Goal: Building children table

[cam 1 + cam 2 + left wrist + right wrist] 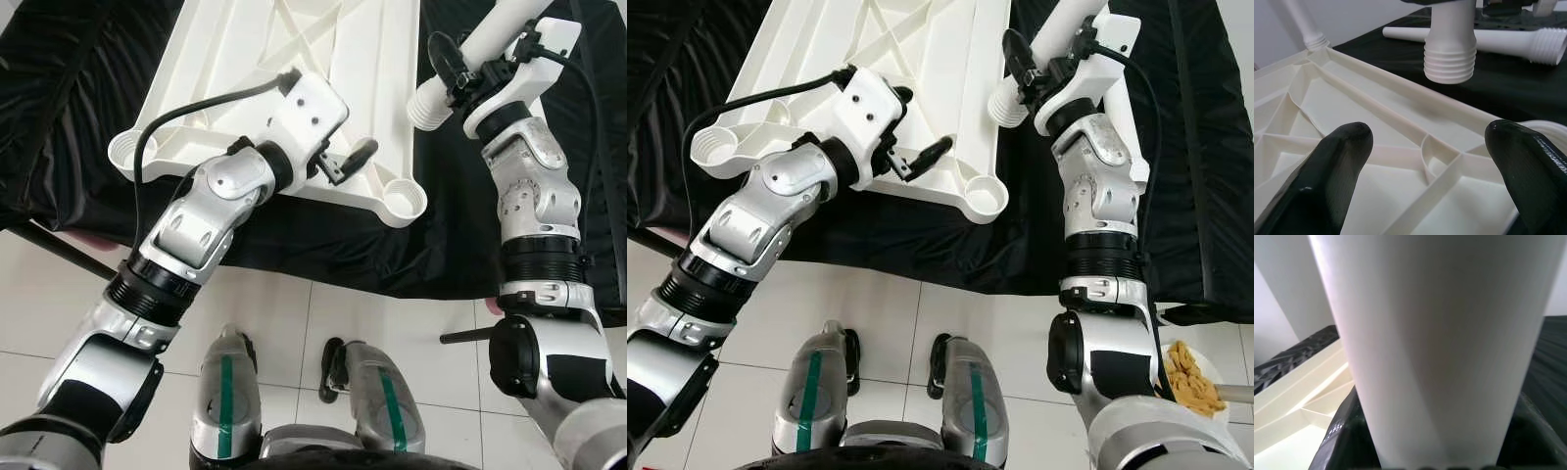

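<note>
White plastic tabletop [294,59] lies underside up on black cloth [294,245], ribs showing; far end cut off by frame top; threaded corner sockets at near-left [130,152] and near-right [404,199] corners; left gripper [345,162] hovers over near edge of tabletop, between the two sockets, fingers [1332,171] spread wide w/ nothing between them, ribbed panel visible in the gap in left wrist view; can't tell if fingertips touch the panel; right gripper [460,73] held up beside the tabletop's right edge, closed around a white table leg [490,49], threaded end [1448,61] pointing down-left, hanging above the cloth near the near-right socket but not in it; leg's upper end cut off at frame top; right wrist view mostly blurred white tube w/ black finger bases at bottom, grip contact itself hard to make out; another leg [1484,41] lies flat on cloth behind; one more leg [1303,22] stands at a far corner, top cut off; robot legs [294,411] on white tile floor [294,313]; dish of yellowish stuff [1193,387] at lower right, partly hidden by right arm, contents unclear.
</note>
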`<state>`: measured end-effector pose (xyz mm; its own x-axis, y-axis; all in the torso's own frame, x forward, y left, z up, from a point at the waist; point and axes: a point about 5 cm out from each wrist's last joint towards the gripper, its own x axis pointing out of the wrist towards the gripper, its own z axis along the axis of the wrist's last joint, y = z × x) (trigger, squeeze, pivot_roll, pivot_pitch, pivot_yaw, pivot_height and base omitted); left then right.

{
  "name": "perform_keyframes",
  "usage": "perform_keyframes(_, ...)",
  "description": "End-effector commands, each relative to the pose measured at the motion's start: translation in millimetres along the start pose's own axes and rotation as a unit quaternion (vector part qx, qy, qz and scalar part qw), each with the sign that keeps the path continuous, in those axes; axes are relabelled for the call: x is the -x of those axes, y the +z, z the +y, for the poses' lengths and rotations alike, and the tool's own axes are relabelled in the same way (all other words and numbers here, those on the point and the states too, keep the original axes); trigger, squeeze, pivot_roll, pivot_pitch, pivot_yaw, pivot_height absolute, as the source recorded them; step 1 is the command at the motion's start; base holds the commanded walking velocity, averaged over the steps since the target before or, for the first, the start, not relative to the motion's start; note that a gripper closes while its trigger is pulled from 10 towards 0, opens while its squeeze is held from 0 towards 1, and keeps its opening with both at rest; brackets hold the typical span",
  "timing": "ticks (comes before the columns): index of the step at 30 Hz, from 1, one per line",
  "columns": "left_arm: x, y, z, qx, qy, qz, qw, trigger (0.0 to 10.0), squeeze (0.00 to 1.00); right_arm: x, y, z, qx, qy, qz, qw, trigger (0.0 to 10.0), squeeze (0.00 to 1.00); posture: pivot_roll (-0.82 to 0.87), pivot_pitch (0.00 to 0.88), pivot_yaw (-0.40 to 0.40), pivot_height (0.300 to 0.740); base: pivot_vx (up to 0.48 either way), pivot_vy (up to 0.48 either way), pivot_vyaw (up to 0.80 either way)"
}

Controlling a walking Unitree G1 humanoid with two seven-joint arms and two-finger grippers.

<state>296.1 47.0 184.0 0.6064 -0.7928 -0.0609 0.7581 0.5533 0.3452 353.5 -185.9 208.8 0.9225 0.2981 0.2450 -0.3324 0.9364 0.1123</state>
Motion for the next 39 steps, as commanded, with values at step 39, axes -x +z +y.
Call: perform_keyframes(39,-9.1,-53,-6.4,-0.154,-0.080,0.107,0.979,10.0,0.00,17.4,9,-13.0,0.016,-0.038,-0.018,0.999,10.0,0.00,0.05,0.092,-0.040,0.740,0.000,0.000,0.00)
